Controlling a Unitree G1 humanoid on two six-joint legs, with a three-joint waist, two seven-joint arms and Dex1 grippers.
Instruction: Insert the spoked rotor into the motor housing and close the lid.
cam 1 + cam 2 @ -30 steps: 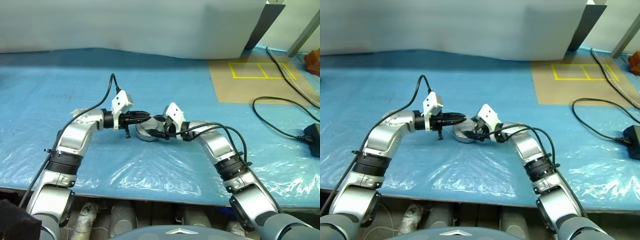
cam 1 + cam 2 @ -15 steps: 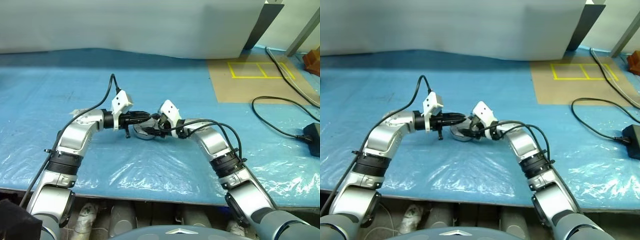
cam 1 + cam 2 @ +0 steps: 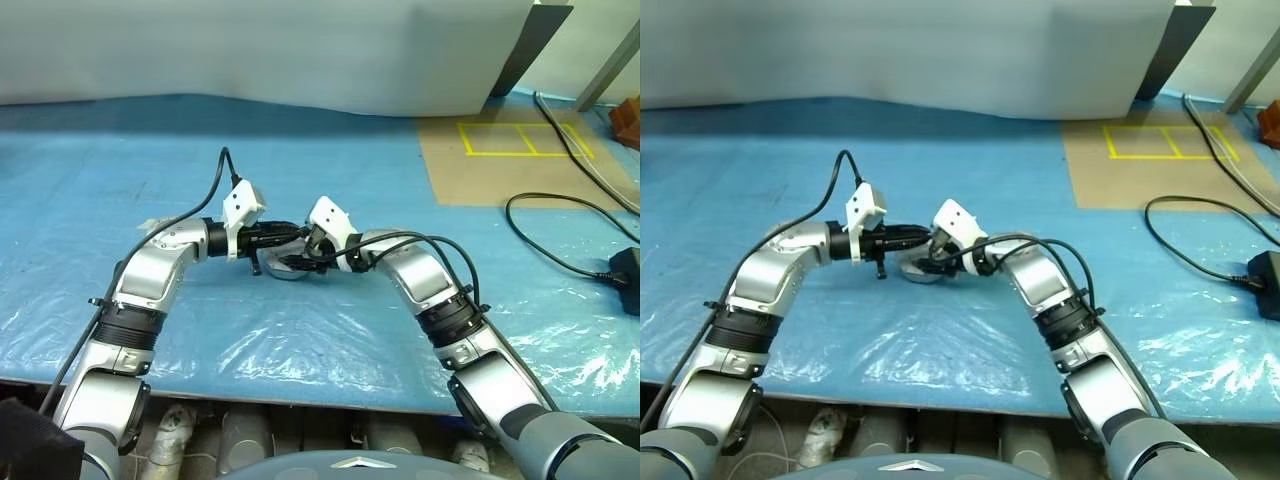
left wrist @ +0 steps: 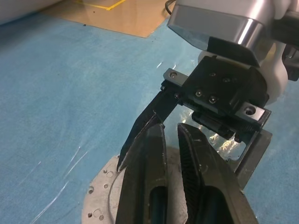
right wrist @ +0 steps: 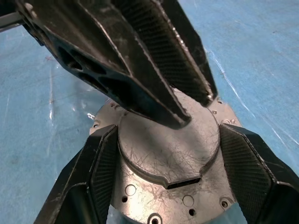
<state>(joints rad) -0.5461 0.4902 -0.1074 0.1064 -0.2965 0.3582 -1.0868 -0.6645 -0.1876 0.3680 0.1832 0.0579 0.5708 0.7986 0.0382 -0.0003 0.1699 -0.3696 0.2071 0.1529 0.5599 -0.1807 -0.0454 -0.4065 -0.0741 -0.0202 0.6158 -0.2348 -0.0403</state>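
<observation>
A round grey metal disc with a plain face and a raised centre, the lid [image 5: 168, 158], is held above the blue table [image 3: 290, 272]. My right gripper [image 5: 169, 133] is closed on the lid. Its fingers [image 5: 100, 172] stand on either side of the raised centre, close to its edge. My left gripper [image 4: 170, 128] reaches in from the left, shut, its tips over the lid's top face [image 4: 100, 198] and next to the right gripper [image 3: 297, 262]. Nothing shows between the left fingers [image 4: 147, 177]. The motor housing and the spoked rotor are hidden.
Clear plastic film covers the blue table [image 3: 120, 200]. A brown board with yellow tape [image 3: 510, 150] lies at the far right. A black cable [image 3: 560, 215] runs to a black adapter [image 3: 627, 265] at the right edge. A white panel [image 3: 270, 50] closes the back.
My right gripper has swung a little to the left and carried the lid along, still gripping it. The left gripper has stayed where it was.
</observation>
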